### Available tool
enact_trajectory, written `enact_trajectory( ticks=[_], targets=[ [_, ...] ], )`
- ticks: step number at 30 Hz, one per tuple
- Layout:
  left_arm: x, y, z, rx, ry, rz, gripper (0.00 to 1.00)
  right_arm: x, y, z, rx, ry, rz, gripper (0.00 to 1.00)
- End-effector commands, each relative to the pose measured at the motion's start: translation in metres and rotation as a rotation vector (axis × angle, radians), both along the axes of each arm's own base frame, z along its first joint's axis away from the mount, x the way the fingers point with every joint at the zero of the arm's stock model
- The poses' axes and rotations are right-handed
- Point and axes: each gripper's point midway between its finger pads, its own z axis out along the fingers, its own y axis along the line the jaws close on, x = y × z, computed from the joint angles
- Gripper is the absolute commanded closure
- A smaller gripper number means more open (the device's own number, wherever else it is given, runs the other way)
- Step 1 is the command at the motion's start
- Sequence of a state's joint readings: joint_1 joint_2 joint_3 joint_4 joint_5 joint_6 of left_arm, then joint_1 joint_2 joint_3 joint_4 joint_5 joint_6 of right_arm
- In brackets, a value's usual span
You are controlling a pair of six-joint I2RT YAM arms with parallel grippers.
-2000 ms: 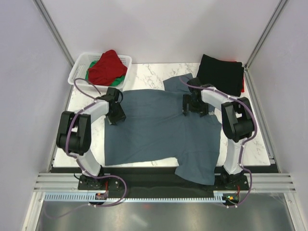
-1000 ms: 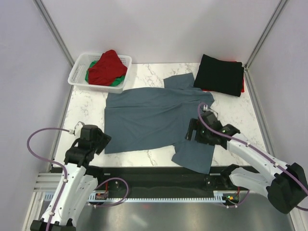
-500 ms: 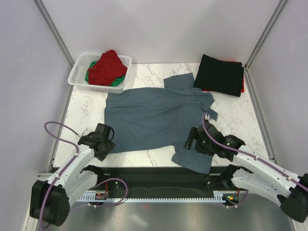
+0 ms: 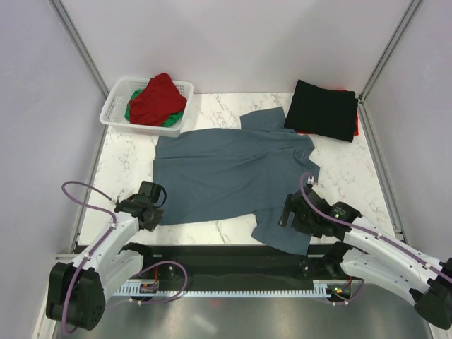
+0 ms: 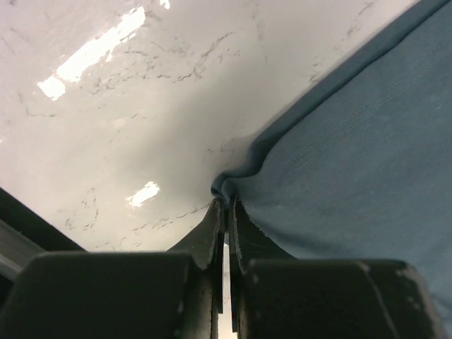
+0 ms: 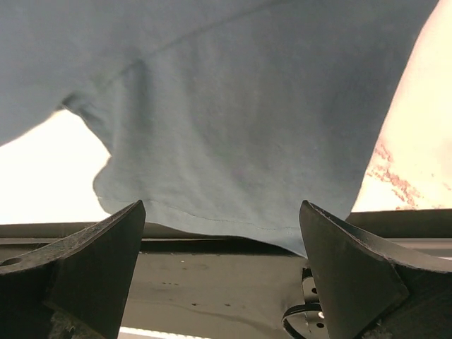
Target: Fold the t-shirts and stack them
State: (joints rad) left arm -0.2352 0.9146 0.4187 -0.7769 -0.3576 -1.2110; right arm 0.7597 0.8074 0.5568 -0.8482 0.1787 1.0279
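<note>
A slate blue-grey t-shirt (image 4: 226, 176) lies spread flat on the marble table (image 4: 127, 159), with one sleeve hanging over the front edge. My left gripper (image 4: 151, 216) sits low at the shirt's near left corner. In the left wrist view the left gripper (image 5: 226, 206) is shut, with the bunched hem of the t-shirt (image 5: 353, 162) pinched at its tips. My right gripper (image 4: 288, 212) hovers over the overhanging sleeve. Its jaws stand wide open in the right wrist view (image 6: 220, 206), nothing between them, with the sleeve (image 6: 240, 134) below.
A white lattice basket (image 4: 113, 106) at the back left holds a red t-shirt (image 4: 157, 99) on a green one (image 4: 169, 120). A folded black t-shirt (image 4: 323, 109) lies at the back right with a red edge (image 4: 357, 128) under it. The table's front edge and a dark rail (image 4: 226, 258) run just below both grippers.
The left gripper's jaws have shut on the shirt's near left corner. The right gripper has moved toward the front edge, over the sleeve, still open.
</note>
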Motion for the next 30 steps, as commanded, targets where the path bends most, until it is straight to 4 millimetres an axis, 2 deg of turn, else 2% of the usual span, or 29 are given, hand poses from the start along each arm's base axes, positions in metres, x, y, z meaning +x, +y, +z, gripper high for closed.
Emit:
enact_trajectory(
  ticks=[1, 3, 5, 6, 8, 9, 11, 13, 14, 15, 17, 18, 20, 21, 22, 23, 26, 27, 28, 29, 30],
  targets=[
    [0.029, 0.001, 0.005, -0.005, -0.127, 0.003, 0.98, -0.007, -0.003, -0.014, -0.025, 0.037, -0.024, 0.02],
    [0.031, -0.001, 0.004, -0.01, -0.132, -0.018, 0.98, -0.006, -0.002, -0.025, -0.052, 0.056, -0.022, 0.02],
    [0.031, -0.002, 0.003, -0.014, -0.131, -0.033, 0.98, 0.004, 0.005, -0.033, -0.062, 0.042, -0.013, 0.02],
    [0.032, -0.003, 0.003, -0.015, -0.134, -0.038, 0.98, 0.008, 0.001, -0.044, -0.128, 0.061, -0.013, 0.02],
    [0.033, -0.003, 0.005, -0.016, -0.147, -0.044, 0.98, 0.028, 0.006, -0.036, -0.189, 0.032, 0.014, 0.02],
    [0.032, -0.002, 0.004, -0.015, -0.152, -0.045, 0.98, 0.041, 0.011, -0.035, -0.227, 0.033, 0.019, 0.02],
    [0.033, -0.003, 0.006, -0.018, -0.172, -0.047, 0.98, 0.059, 0.006, -0.037, -0.271, 0.039, 0.027, 0.02],
    [0.033, -0.003, 0.007, -0.023, -0.196, -0.047, 0.98, 0.08, 0.015, -0.043, -0.277, 0.051, 0.078, 0.02],
    [0.034, -0.003, 0.008, -0.023, -0.202, -0.047, 0.98, 0.094, 0.01, -0.044, -0.279, 0.058, 0.068, 0.03],
    [0.034, -0.003, 0.008, -0.024, -0.208, -0.047, 0.98, 0.115, 0.018, -0.044, -0.281, 0.06, 0.083, 0.02],
    [0.034, -0.003, 0.009, -0.023, -0.21, -0.051, 0.98, 0.139, 0.02, -0.043, -0.304, 0.059, 0.161, 0.02],
    [0.034, -0.003, 0.009, -0.022, -0.212, -0.05, 0.98, 0.165, 0.033, -0.036, -0.309, 0.021, 0.206, 0.02],
    [0.034, -0.003, 0.009, -0.021, -0.209, -0.05, 0.98, 0.186, 0.04, -0.025, -0.334, -0.029, 0.251, 0.02],
    [0.034, -0.003, 0.009, -0.021, -0.209, -0.05, 0.98, 0.196, 0.042, -0.011, -0.345, -0.073, 0.276, 0.02],
    [0.035, -0.003, 0.009, -0.021, -0.211, -0.051, 0.98, 0.198, 0.039, -0.003, -0.352, -0.092, 0.263, 0.02],
    [0.034, -0.003, 0.009, -0.021, -0.211, -0.051, 0.98, 0.199, 0.033, 0.019, -0.36, -0.147, 0.23, 0.02],
    [0.035, -0.003, 0.01, -0.023, -0.218, -0.053, 0.98, 0.167, 0.02, 0.029, -0.3, -0.133, 0.13, 0.02],
    [0.036, -0.003, 0.01, -0.024, -0.221, -0.053, 0.98, 0.142, 0.018, 0.031, -0.217, -0.126, 0.076, 0.02],
    [0.036, -0.003, 0.01, -0.023, -0.22, -0.053, 0.98, 0.128, 0.02, 0.029, -0.174, -0.12, 0.063, 0.02],
    [0.037, -0.003, 0.011, -0.023, -0.222, -0.054, 0.98, 0.111, 0.027, 0.038, -0.119, -0.148, 0.071, 0.02],
    [0.036, -0.003, 0.01, -0.024, -0.22, -0.056, 0.98, 0.086, 0.023, 0.017, -0.105, -0.084, 0.065, 0.02]
  ],
)
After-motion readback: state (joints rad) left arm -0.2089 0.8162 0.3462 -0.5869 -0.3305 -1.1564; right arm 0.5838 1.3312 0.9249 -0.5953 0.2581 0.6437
